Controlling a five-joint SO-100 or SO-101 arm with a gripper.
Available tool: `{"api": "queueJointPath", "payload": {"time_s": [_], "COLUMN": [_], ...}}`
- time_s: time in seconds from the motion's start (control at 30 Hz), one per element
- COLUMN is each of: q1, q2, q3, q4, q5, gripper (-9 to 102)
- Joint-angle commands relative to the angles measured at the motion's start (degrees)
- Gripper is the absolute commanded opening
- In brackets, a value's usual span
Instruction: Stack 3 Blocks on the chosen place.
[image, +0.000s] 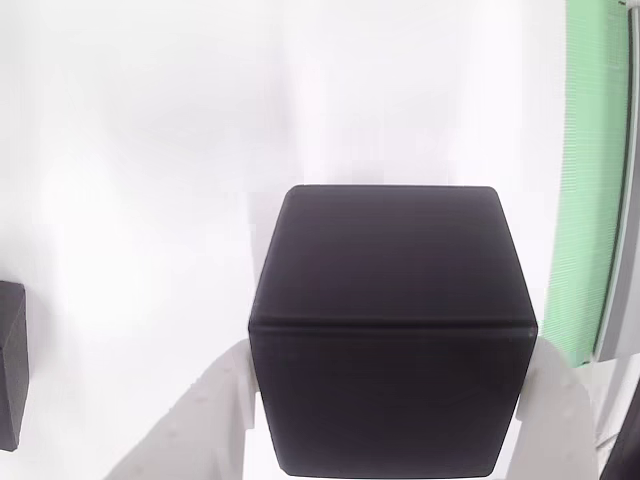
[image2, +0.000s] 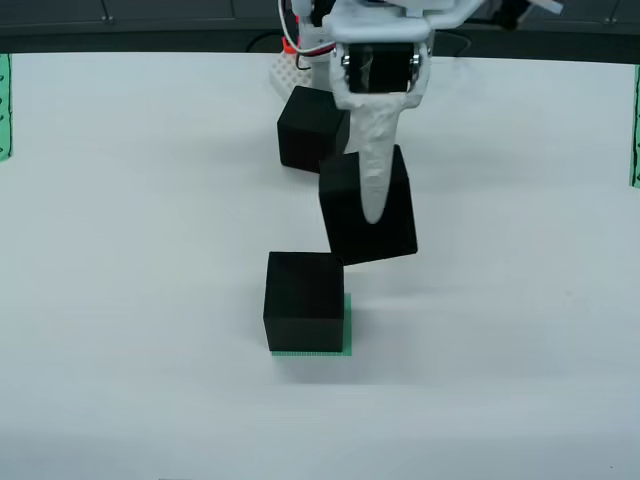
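Note:
My gripper (image2: 371, 212) is shut on a black block (image2: 343, 220), which hangs tilted just behind and to the right of the chosen place. In the wrist view that same block (image: 390, 300) sits between my white fingers (image: 215, 415), with the gripper (image: 390, 425) closed on its sides. A second block (image2: 304, 300) rests on the chosen place (image2: 347, 328), a green striped patch showing along its right and front edges. A third block (image2: 308, 128) stands farther back near the arm's base. At the left edge of the wrist view, part of another block (image: 10, 365) lies on the white table.
The white table (image2: 150, 250) spreads wide on both sides. Narrow green striped bands mark its left edge (image2: 4, 105) and right edge (image2: 635, 125); one band (image: 590, 180) runs down the right of the wrist view. The arm's base with wires (image2: 300, 50) is at the back.

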Motion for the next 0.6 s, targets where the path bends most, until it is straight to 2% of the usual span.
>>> {"api": "queueJointPath", "payload": {"time_s": [0.0,0.3,0.57], "q1": [2.99,7.29,8.96], "q2": [-0.44,-3.87,-9.32], "q3": [-3.60,-5.27,-10.28], "q4": [-0.09,-0.09,-0.09], "q5": [-0.35,-3.43,-10.28], "gripper": [23,23,23]}}
